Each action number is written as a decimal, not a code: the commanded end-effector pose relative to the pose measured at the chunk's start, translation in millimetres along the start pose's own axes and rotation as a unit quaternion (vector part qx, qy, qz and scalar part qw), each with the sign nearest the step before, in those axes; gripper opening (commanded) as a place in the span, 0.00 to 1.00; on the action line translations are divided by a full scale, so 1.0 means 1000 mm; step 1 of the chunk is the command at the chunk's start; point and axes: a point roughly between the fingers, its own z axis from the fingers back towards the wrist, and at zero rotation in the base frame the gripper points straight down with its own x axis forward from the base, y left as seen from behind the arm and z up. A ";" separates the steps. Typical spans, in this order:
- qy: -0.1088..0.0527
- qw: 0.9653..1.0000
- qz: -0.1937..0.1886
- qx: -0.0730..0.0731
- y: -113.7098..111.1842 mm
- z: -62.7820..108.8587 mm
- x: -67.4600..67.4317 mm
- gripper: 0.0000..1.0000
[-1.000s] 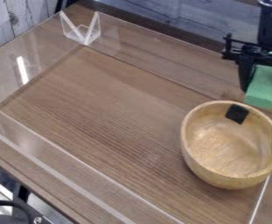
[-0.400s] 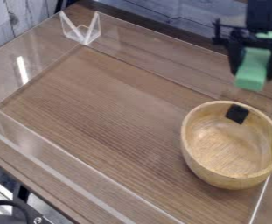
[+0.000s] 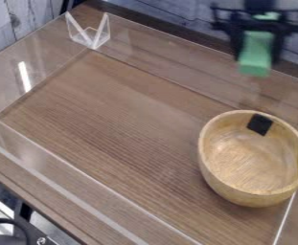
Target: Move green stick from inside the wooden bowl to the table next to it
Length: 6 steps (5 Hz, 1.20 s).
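Observation:
My gripper (image 3: 255, 43) is at the upper right of the camera view, blurred by motion, shut on the green stick (image 3: 254, 54), which hangs below its dark fingers, above the table (image 3: 126, 115). The stick is well clear of the wooden bowl (image 3: 256, 156), which stands at the right near the back corner. Inside the bowl, on its far wall, is a small black patch (image 3: 259, 123).
Low clear acrylic walls (image 3: 61, 187) line the table's edges. A clear folded stand (image 3: 87, 32) sits at the back left corner. Brown wood-grain surface stretches left of the bowl.
The gripper has carried the green stick up and to the left, away from the space above the bowl's far rim. The bowl and the black patch have stayed put.

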 end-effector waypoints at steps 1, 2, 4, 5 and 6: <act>-0.038 0.999 -0.022 -0.014 -0.034 0.014 0.002 0.00; -0.035 0.998 -0.046 -0.021 -0.050 0.007 -0.001 0.00; -0.031 0.996 -0.078 -0.030 -0.052 -0.003 -0.005 0.00; -0.030 0.996 -0.083 -0.032 -0.051 -0.005 -0.006 0.00; -0.028 0.995 -0.089 -0.034 -0.049 -0.007 -0.006 0.00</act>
